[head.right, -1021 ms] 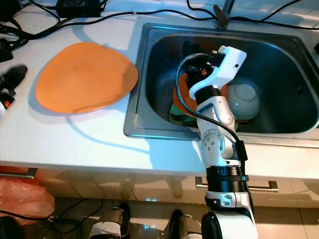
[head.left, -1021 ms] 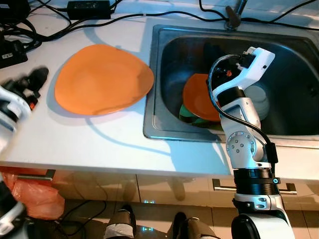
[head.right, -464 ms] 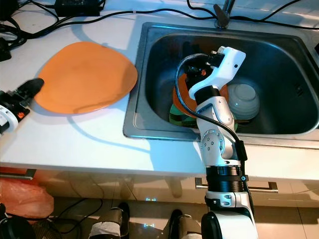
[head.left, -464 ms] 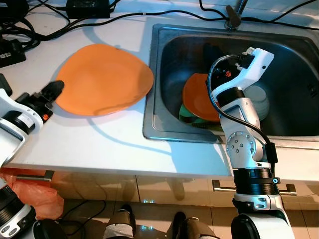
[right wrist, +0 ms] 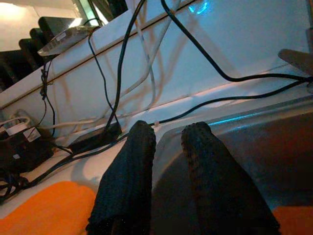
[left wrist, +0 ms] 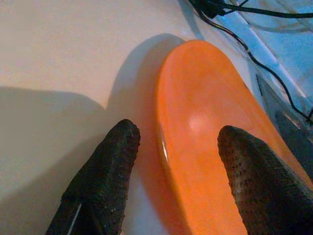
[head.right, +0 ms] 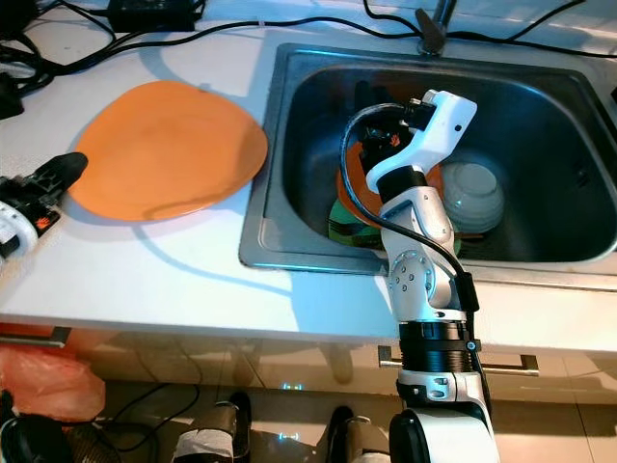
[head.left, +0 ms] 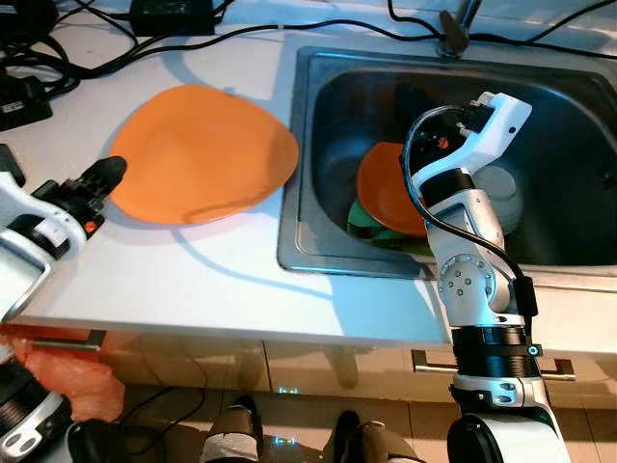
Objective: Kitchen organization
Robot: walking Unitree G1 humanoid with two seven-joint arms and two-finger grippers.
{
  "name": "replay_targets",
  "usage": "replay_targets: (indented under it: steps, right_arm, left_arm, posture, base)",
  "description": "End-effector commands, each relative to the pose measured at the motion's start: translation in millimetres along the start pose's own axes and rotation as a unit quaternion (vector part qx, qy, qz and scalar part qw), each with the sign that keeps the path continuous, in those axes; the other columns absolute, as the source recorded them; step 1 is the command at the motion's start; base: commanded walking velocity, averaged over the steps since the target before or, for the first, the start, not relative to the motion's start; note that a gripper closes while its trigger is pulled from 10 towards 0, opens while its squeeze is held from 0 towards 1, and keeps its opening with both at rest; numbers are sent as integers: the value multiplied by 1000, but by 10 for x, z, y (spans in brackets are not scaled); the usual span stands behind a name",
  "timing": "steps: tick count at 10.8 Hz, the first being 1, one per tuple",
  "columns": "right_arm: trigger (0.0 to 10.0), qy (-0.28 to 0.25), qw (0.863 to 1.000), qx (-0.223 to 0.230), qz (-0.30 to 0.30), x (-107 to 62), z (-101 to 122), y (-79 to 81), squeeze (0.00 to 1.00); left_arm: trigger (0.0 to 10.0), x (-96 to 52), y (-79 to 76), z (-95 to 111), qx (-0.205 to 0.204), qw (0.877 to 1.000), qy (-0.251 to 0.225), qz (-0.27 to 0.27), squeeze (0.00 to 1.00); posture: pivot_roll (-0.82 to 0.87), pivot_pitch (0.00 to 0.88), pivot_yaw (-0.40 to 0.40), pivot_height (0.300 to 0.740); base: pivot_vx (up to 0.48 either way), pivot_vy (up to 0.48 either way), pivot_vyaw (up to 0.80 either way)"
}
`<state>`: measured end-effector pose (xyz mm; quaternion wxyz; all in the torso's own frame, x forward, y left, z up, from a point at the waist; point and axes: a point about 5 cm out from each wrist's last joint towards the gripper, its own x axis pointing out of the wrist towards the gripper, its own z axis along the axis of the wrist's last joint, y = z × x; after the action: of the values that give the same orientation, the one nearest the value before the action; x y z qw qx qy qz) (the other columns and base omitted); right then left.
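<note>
A large orange plate (head.left: 198, 154) lies on the white counter (head.left: 193, 270), left of the steel sink (head.left: 540, 87). My left gripper (head.left: 101, 180) is at the plate's left rim. It is open in the left wrist view, one finger on each side of the rim (left wrist: 176, 142). In the sink a smaller orange plate (head.left: 386, 193) rests on a green dish (head.left: 362, 224), beside a white bowl (head.left: 501, 193). My right arm (head.left: 482, 135) reaches over the sink. Its gripper (right wrist: 168, 134) has its fingers close together with nothing between them.
Black cables and power adapters (head.left: 174, 14) crowd the back of the counter. The faucet base (head.left: 453, 39) stands behind the sink. Below the counter's front edge are cabinet handles (head.left: 482, 362) and a red bag (head.left: 67, 381) on the floor.
My left gripper has come in from the left edge of the counter to the big orange plate's rim. The right arm has stayed still.
</note>
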<state>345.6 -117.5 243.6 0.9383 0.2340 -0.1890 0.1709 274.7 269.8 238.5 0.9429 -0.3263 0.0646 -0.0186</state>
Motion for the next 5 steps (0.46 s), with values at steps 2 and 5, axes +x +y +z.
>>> replay_targets:
  steps: [2,5]
  right_arm:
    - [10000,0,1000,-3,-8,-18,23,-37,0]
    - [10000,-3,1000,-3,-11,-29,21,-31,0]
  left_arm:
    - [10000,76,16,-180,-14,998,53,2,0]
    - [10000,228,-68,-265,-18,997,80,-4,0]
  posture:
    - [181,234,-41,740]
    - [170,222,-24,740]
  base:
    - [0,0,0]
    - [0,0,0]
